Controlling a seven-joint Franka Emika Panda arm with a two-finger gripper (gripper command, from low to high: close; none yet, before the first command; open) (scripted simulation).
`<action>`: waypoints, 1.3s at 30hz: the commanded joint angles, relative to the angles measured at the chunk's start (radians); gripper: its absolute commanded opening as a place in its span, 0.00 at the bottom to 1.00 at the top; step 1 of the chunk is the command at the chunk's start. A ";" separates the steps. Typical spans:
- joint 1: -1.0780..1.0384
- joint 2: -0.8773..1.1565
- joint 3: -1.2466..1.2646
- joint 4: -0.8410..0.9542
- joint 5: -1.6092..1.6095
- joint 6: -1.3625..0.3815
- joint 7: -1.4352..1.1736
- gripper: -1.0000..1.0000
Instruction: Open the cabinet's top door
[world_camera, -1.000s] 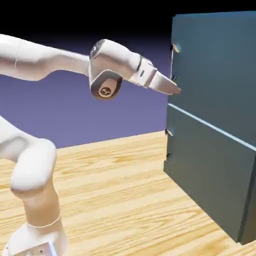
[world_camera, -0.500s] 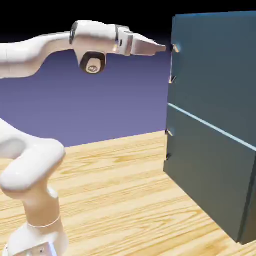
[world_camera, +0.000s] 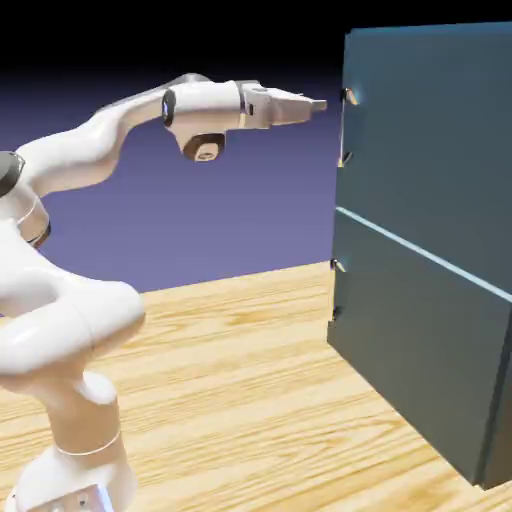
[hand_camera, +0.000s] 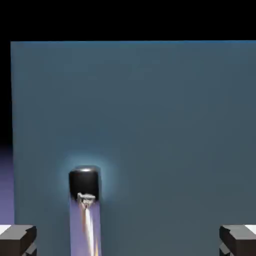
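A rendered simulation scene, not a real room: a plain blue-violet backdrop fading to black fills the space behind everything. A pale wood-grain counter (world_camera: 250, 380) carries a flat, untextured teal cabinet (world_camera: 430, 250), and a smooth white arm (world_camera: 110, 160) stands on it. No walls, furniture or clutter mark any home or shop.

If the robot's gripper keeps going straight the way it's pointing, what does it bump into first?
Most likely the top door, near its upper edge. The open gripper points at it across a small gap. The silver handle sits off toward one of the fingers, so it might graze that.
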 joint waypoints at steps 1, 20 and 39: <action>-0.025 -0.016 0.025 0.014 0.044 -0.004 -0.018 0.50; -0.023 -0.112 -0.011 -0.096 0.356 -0.262 -0.279 0.00; 0.429 -0.214 -0.595 -0.675 0.069 -0.832 -0.534 0.00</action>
